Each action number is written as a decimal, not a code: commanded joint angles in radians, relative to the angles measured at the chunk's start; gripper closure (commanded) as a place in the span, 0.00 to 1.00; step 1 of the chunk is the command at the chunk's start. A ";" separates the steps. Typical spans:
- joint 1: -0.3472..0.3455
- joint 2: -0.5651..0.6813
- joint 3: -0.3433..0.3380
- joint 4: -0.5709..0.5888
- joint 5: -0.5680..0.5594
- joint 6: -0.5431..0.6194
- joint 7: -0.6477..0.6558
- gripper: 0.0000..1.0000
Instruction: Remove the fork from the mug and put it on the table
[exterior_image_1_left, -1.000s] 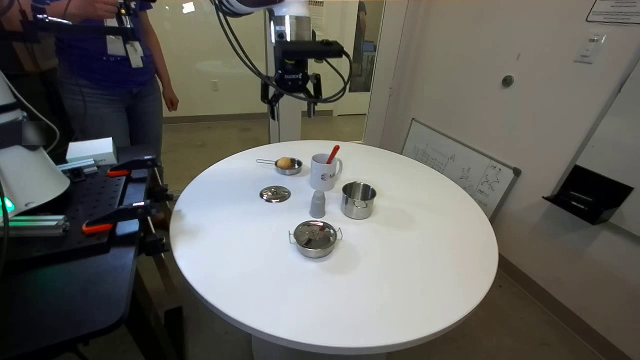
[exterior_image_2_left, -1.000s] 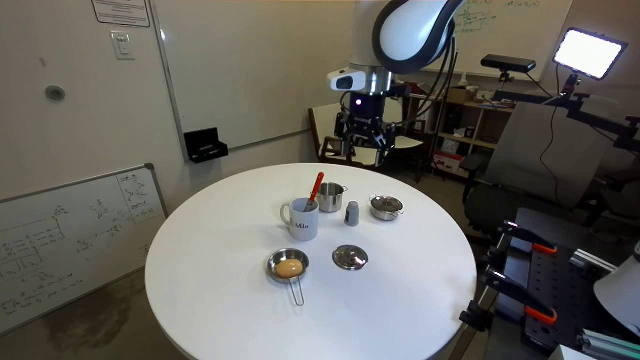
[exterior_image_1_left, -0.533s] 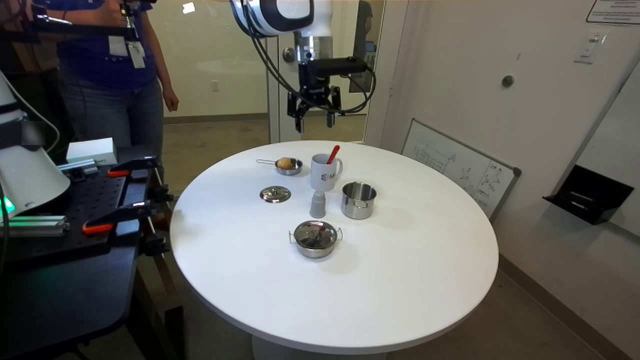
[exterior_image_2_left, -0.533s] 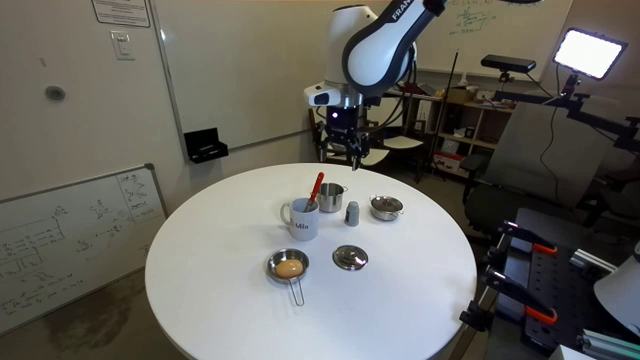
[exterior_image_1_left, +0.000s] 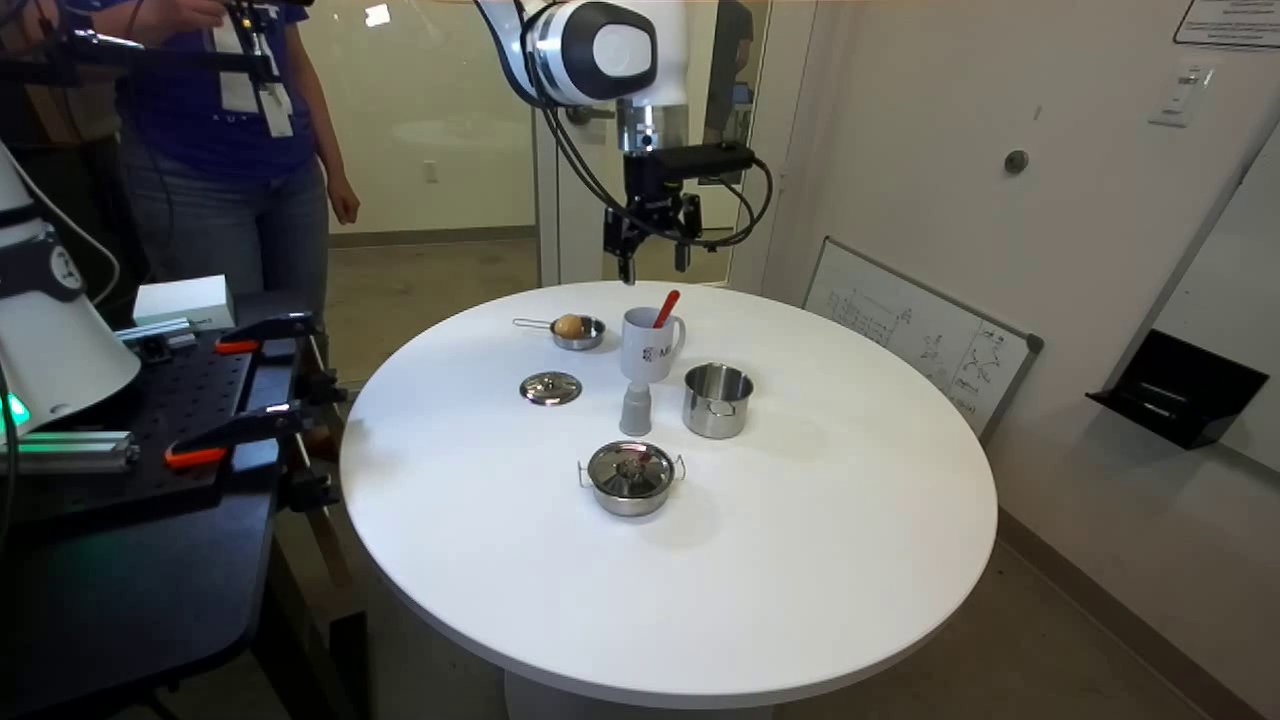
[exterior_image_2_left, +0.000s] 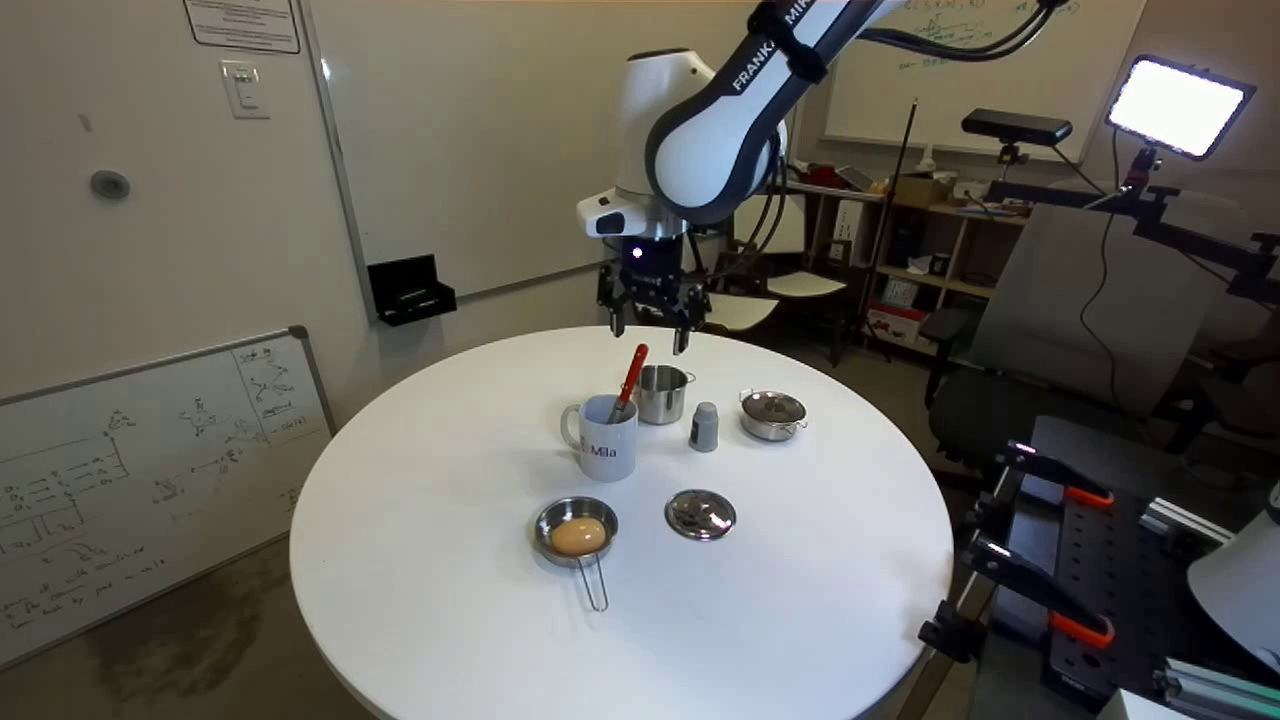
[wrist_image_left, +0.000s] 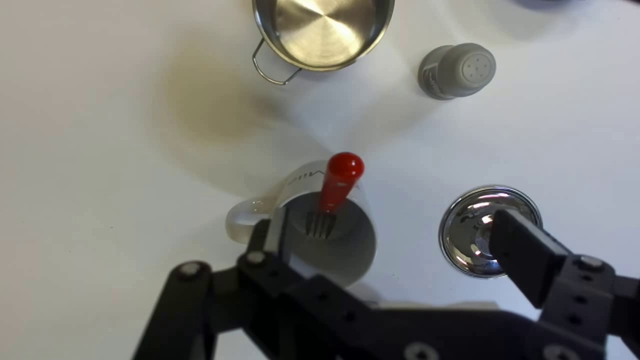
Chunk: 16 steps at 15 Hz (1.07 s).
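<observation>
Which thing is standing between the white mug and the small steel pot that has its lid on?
The grey shaker stands between the mug and the lidded pot; both exterior views show this.

Higher than the mug (exterior_image_2_left: 607, 455), the robot's arm (exterior_image_2_left: 703, 165) slants down to a bent joint, its wrist (exterior_image_1_left: 652, 127) hanging roughly upright. The gripper (exterior_image_1_left: 655, 269) points down above the mug's level, apart from it, fingers (wrist_image_left: 522, 252) spread wide; in the wrist view one finger overlaps the mug's rim.
</observation>
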 joint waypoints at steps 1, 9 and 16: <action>-0.016 0.000 0.017 0.002 -0.014 -0.005 0.009 0.00; -0.011 0.040 0.006 0.028 -0.024 0.002 0.038 0.00; -0.009 0.082 0.001 0.069 -0.035 0.005 0.035 0.00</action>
